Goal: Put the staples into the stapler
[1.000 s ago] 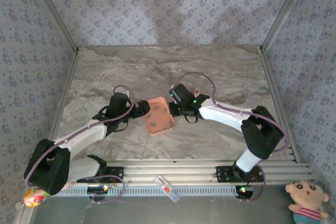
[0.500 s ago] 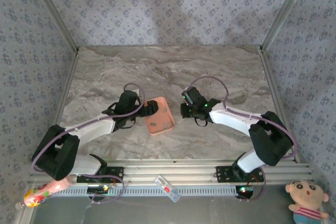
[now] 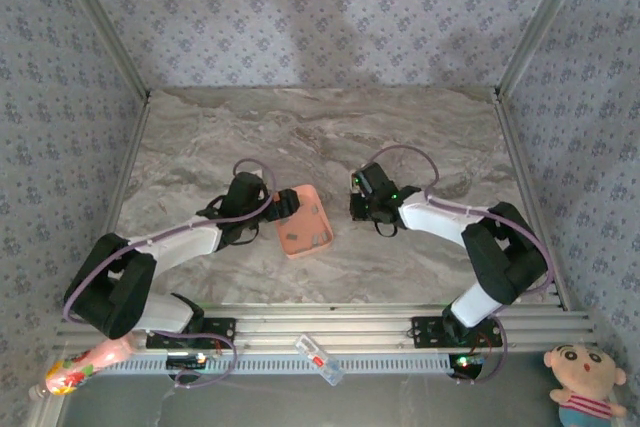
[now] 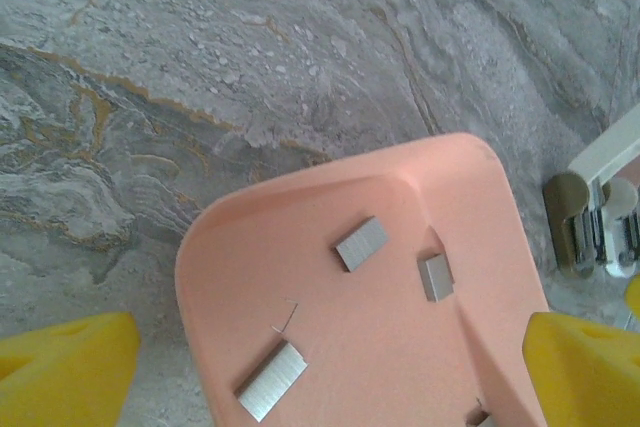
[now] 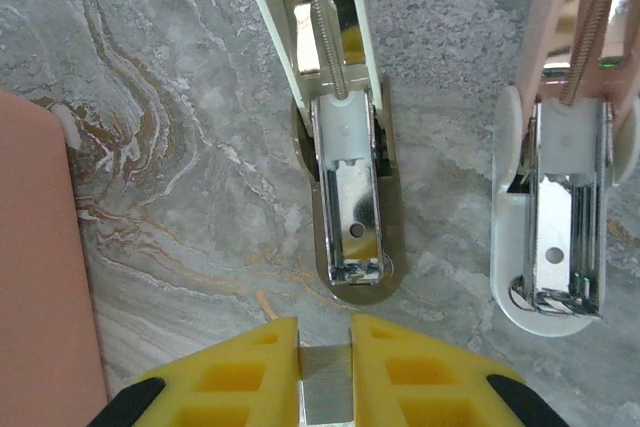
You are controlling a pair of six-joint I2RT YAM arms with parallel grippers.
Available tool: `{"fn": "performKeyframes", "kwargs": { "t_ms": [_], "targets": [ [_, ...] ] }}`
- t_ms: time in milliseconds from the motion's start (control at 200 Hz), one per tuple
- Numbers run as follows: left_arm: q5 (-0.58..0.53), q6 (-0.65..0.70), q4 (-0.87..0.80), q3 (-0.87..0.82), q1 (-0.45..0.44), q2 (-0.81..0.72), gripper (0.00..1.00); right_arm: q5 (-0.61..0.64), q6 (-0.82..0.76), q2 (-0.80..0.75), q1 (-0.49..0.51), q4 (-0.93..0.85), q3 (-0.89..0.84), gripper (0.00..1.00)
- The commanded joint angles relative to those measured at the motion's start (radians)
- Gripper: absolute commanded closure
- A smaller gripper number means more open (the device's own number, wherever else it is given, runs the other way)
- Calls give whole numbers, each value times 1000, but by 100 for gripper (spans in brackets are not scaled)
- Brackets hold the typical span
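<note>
1. A grey marble-patterned table (image 3: 300, 137) with tan veins is the working surface. It is boxed in by walls papered in a pale blue-grey floral print (image 3: 330, 17) and by aluminium corner posts. A ribbed aluminium rail (image 3: 350, 322) runs along its near edge.
2. Beyond the near left corner lies a bright multicoloured packet (image 3: 70, 375); its print is too small to read.
3. The left gripper (image 4: 330, 367), left of the table's middle, has its yellow fingers spread wide. One finger sits on each side of the pink tray (image 4: 215, 287), and a gap shows at the left finger.
4. Most of the staples (image 4: 360, 243) lie in that tray as short loose strips, flat on its floor.
5. In front of the rail, about midway, sits a small clear case with a red insert (image 3: 318, 359); its label is unreadable.
6. The right gripper (image 5: 326, 347), just right of the tray, has its jaws closed on a staple strip (image 5: 327, 395) over bare marble.
7. Just past its fingertips two staplers lie open side by side with their magazines bared: the cream stapler (image 5: 345, 197) on a brass-coloured base, then the pink-armed stapler (image 5: 555, 237) on a white base.
8. A plush doll (image 3: 580, 382) sits beyond the near right corner.
</note>
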Motion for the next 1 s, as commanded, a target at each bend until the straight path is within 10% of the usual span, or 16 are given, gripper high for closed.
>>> {"fn": "performKeyframes", "kwargs": {
  "t_ms": [0,995],
  "targets": [
    [-61,-18,28,-20,-2,-27,2,27,-49,12,-14,2,48,82],
    [-96,12,-6,7,2,-35,2,-25,-129,125,-74,47,122,82]
  ]
}}
